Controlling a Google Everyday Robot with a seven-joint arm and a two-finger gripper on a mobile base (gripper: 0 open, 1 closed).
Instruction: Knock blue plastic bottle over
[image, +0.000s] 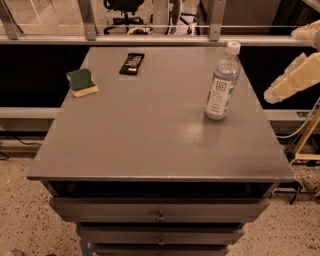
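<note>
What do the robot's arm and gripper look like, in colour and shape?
The arm and the gripper, at the right edge of the view beside the table, are cream-white and blocky. No cables or markings show on them.
</note>
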